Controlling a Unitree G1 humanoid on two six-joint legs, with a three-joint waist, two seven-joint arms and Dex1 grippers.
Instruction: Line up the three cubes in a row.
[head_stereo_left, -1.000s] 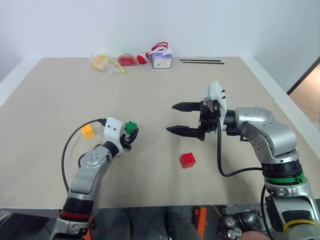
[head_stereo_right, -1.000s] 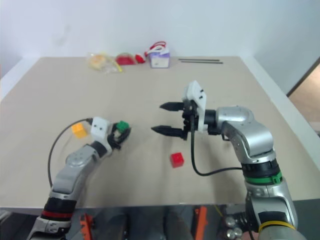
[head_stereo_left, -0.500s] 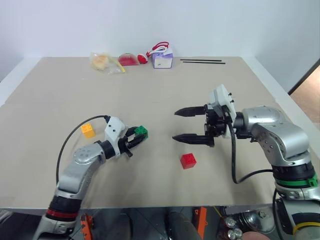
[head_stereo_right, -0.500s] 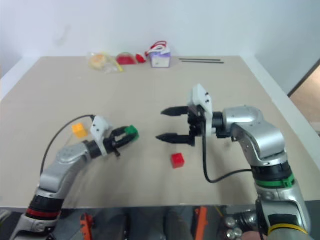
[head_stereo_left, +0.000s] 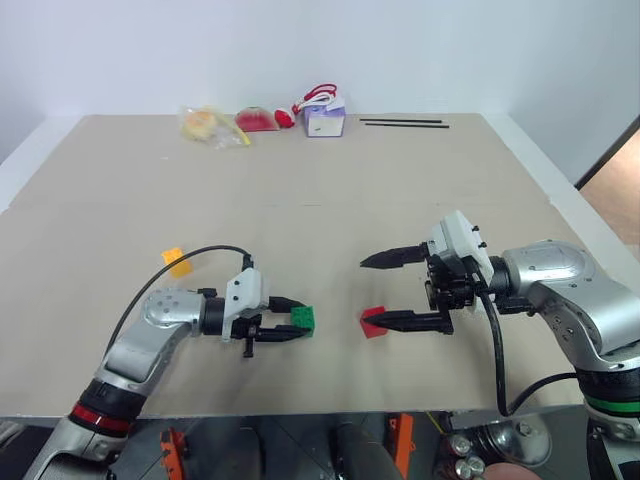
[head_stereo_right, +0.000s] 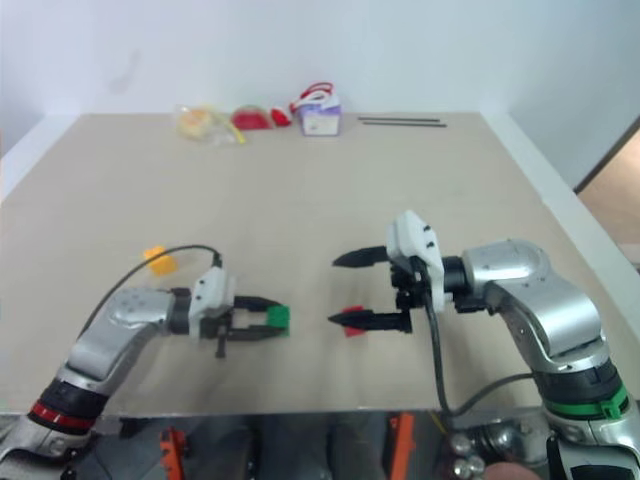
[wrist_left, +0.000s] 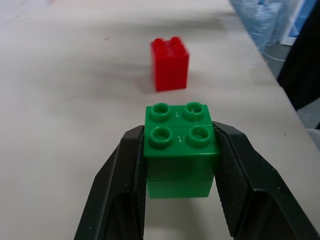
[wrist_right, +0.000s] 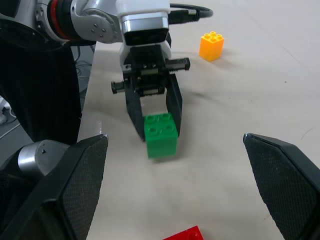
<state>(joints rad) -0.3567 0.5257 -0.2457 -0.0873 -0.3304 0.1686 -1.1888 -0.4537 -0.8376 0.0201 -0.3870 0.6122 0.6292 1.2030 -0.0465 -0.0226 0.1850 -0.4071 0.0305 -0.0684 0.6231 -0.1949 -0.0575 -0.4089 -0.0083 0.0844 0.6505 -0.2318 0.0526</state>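
Item: green cube (wrist_left: 180, 147), studded plastic block, four round studs on top, glossy, square-edged. It is being held between the black fingers (wrist_left: 117, 185) of the left gripper (head_stereo_left: 288, 326), the jaws being closed on its two side faces, low over the tan table (head_stereo_left: 320, 200) near the front edge.

Item: red cube (wrist_left: 170, 63), same studded type. It is lying on the table just beyond the green cube, a short gap being kept between them. The lower finger of the right gripper (head_stereo_left: 400, 290) is being held just beside it; the jaws are being kept spread wide, nothing being gripped.

Item: orange-yellow cube (head_stereo_left: 175, 260), same type, resting well apart to the robot's left, behind the left arm.

Risks, as judged: the red cube is likely to be knocked out of place if the open right finger is swung across it. The green cube is being gripped on smooth faces and could be twisted or dropped skewed on release, spoiling the row. The orange-yellow cube is being left far off the line; a long carry past the arm cable (head_stereo_left: 200, 255) could be snagged.
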